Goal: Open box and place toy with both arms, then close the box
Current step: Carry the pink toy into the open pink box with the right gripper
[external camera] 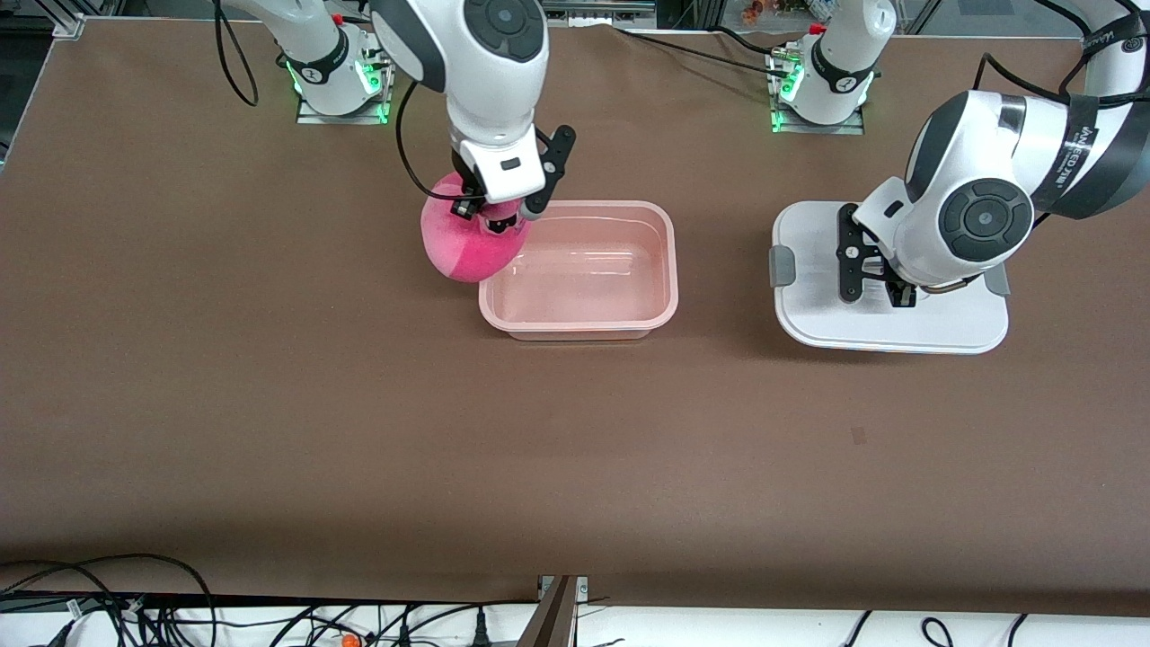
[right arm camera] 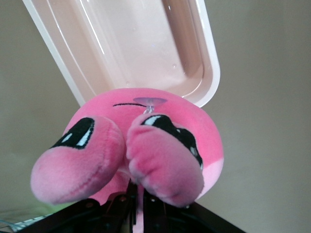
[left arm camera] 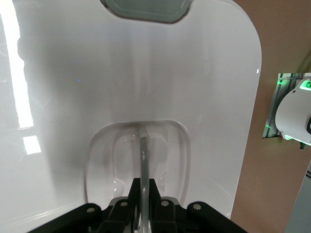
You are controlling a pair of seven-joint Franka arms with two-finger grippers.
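Note:
The open pinkish box (external camera: pixel 667 270) stands empty mid-table; it also shows in the right wrist view (right arm camera: pixel 206 58). My right gripper (external camera: pixel 490 216) is shut on the bright pink plush toy (external camera: pixel 467 247) and holds it in the air over the box's corner toward the right arm's end. In the right wrist view the toy (right arm camera: pixel 146 141) hangs from my right gripper (right arm camera: pixel 138 194). The white lid (external camera: pixel 898 328) is held level in the air toward the left arm's end, apart from the box. My left gripper (external camera: pixel 876 279) is shut on its clear handle (left arm camera: pixel 144 155), as the left wrist view (left arm camera: pixel 144 187) shows.
A grey clip (external camera: pixel 782 267) sticks out at the lid's end toward the box, and one shows in the left wrist view (left arm camera: pixel 146 9). The two arm bases (external camera: pixel 337 76) (external camera: pixel 822 85) stand at the table's edge farthest from the front camera. Cables (external camera: pixel 180 602) lie below the near edge.

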